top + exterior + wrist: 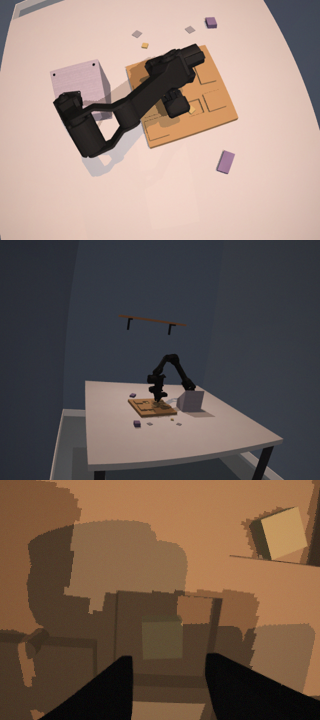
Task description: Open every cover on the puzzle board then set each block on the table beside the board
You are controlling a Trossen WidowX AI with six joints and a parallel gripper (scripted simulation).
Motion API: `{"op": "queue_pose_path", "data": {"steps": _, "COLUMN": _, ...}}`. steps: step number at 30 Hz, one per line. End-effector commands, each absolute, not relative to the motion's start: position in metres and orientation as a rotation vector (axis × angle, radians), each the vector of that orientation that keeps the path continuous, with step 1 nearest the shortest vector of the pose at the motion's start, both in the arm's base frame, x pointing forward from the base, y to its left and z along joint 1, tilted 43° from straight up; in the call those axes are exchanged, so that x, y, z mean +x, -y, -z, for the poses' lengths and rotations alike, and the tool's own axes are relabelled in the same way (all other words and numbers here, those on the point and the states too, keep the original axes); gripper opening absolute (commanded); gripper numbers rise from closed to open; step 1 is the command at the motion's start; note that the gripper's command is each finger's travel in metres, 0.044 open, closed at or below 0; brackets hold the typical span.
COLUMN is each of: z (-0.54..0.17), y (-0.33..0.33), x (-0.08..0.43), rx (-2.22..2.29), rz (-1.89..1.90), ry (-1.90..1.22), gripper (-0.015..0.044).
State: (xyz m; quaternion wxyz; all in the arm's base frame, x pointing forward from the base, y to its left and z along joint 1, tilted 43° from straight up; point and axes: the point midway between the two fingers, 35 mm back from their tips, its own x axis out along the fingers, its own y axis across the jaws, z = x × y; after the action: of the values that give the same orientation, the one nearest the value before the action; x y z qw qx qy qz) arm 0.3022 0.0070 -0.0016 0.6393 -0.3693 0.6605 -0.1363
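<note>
The orange puzzle board lies on the table. My gripper is open, low over the board; the arm hides its fingertips in the top view. In the wrist view a small square block lies in shadow in a rectangular recess, just ahead of and between the fingertips, not gripped. A yellow block sits turned at an angle inside another outlined recess. A second yellow block rests on the table clear of the board. Shadow and arm hide some covers; their positions are hard to tell.
A pale box stands beside the board under the arm. Purple blocks and two flat grey tiles lie off the board. A small peg shows left in the wrist view.
</note>
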Motion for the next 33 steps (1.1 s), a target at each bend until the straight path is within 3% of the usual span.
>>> {"op": "queue_pose_path", "data": {"steps": 1, "z": 0.005, "y": -0.004, "x": 0.302, "rx": -0.853, "rz": 0.310, "ry": -1.510, "gripper": 0.0144}}
{"op": "queue_pose_path", "data": {"steps": 33, "z": 0.021, "y": 0.011, "x": 0.303, "rx": -0.854, "rz": 0.311, "ry": -1.509, "gripper": 0.0144}}
